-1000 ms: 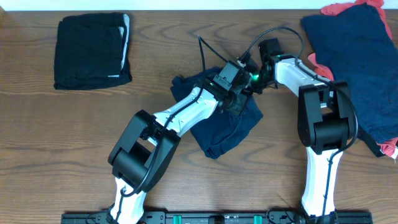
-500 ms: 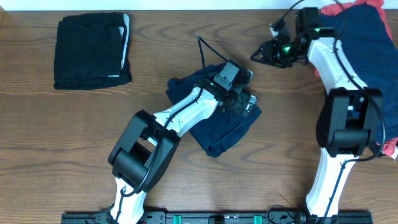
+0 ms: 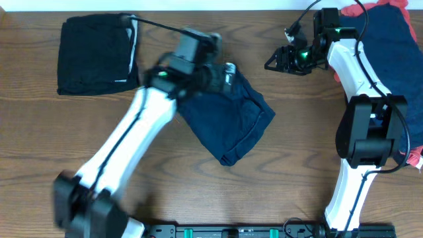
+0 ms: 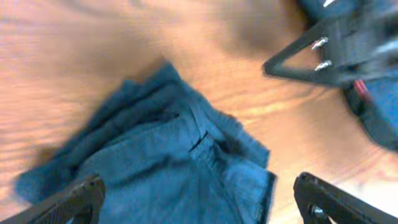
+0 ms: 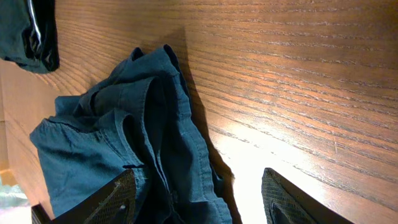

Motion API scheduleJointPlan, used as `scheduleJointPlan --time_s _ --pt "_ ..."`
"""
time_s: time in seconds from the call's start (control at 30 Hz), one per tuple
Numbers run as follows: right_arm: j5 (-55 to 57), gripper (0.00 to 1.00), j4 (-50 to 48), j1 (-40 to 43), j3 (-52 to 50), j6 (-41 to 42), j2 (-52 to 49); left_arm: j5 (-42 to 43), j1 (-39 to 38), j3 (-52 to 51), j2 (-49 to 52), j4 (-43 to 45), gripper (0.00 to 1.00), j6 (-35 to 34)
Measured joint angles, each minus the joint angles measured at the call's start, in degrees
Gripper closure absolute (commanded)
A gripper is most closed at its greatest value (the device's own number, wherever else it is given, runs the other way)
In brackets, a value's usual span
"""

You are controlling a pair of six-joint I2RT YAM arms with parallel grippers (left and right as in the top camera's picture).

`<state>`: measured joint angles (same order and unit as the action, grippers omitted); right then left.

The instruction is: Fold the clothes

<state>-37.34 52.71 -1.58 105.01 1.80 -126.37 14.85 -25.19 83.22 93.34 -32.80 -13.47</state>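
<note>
In the middle of the table, rumpled shorts (image 3: 231,122) lie under left claw (image 4: 199,185); right claw (image 3: 276,62) hovers beside them. Both are spread, empty. Bunched layers may fold crooked.

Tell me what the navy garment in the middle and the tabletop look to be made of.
Navy garment: soft woven cloth, probably cotton, with a matte finish. It creases and bunches in loose folds, and the wrist views show stitched seams.
Tabletop: wood or wood-look laminate, brown with fine grain lines and a slight sheen under the light. Which of the two it is cannot be told.
</note>
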Motion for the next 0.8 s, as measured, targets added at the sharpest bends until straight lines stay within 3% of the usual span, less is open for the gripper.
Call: scheduleJointPlan --time_s 0.2,0.57,0.8 --pt "0.55 0.37 -0.02 0.00 0.00 -0.57 0.00 0.00 -0.04 1.07 -3.63 -9.09 0.02 3.48" --pt "1.97 0.37 0.07 0.02 0.00 -0.85 0.00 0.50 -5.75 -0.31 10.51 -10.86 0.02 20.48" --pt "3.41 0.37 0.22 0.02 0.00 -0.85 0.00 -0.92 -7.50 -0.39 14.25 -15.54 0.02 24.33"
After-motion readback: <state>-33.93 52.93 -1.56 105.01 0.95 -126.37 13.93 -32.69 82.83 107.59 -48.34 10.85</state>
